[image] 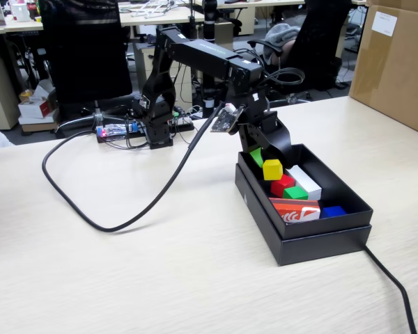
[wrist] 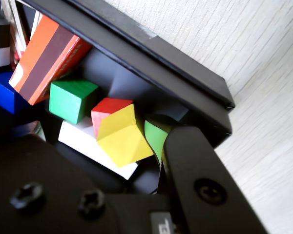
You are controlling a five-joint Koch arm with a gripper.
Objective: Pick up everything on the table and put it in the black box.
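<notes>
Table: beige wood grain, takes up most of the fixed view. Brown carton stands at its far right edge. Black cable loops across the left half of the table up to the arm; a second cable runs off the box's near right corner toward the lower right.

Arm: base at the table's far edge, reaching right and down over the box.

Box: black, shallow, stepped double rim, right of centre on the table. In the wrist view its rim runs diagonally across the top.

Contents, fixed view: white block lying lengthwise, orange-red packet at the near end, blue block just right of the packet. Red cube and green cube sit touching beside the white block. Wrist view shows the same set: packet, blue block, white block, green cube, red cube.

Gripper: down inside the far end of the box. Yellow cube sits at its tip, above the red cube. In the wrist view the yellow cube is tilted, overlapping the red cube and white block, with one dark jaw right of it. A green piece shows between cube and jaw. Second jaw not clearly visible, so can't tell whether it's pinching the cube or spread.
</notes>
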